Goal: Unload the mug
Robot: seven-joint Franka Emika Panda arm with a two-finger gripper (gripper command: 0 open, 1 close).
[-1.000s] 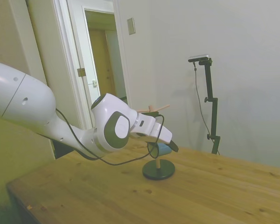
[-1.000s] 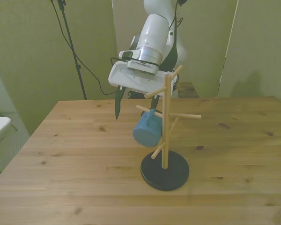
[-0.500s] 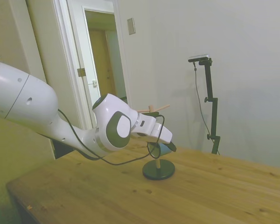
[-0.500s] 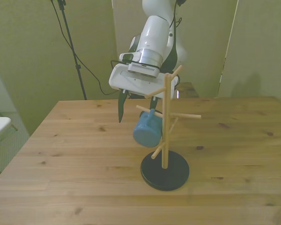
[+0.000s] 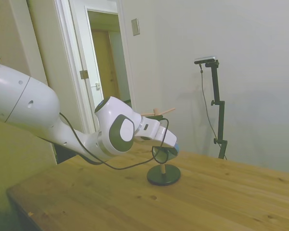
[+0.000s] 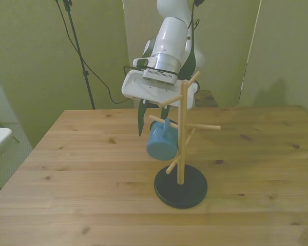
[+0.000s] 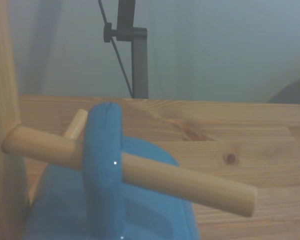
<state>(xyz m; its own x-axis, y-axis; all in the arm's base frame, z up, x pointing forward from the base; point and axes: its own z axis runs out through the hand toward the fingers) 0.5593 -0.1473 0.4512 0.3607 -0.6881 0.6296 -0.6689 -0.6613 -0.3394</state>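
Observation:
The light-blue mug (image 6: 161, 142) hangs by its loop handle on a peg of the wooden rack (image 6: 181, 134), which stands on a round black base (image 6: 180, 186). My gripper (image 6: 154, 119) is open just behind the mug. One dark finger (image 6: 141, 121) hangs on the front view's left of the mug, and the other is mostly hidden near the handle. The side view shows much of the mug (image 5: 175, 147) below my hand. Close up in the wrist view, the blue handle (image 7: 104, 165) loops over the peg (image 7: 180, 184).
The rack (image 5: 163, 175) stands near the middle of the wooden table (image 6: 72, 195). Several other pegs stick out from the post on both sides, one long one (image 6: 203, 126) toward the front view's right. An open doorway (image 5: 106, 57) lies behind the arm.
My gripper has moved toward the front view's right, bringing its visible finger from well clear of the mug to right beside it. The mug and rack have not moved.

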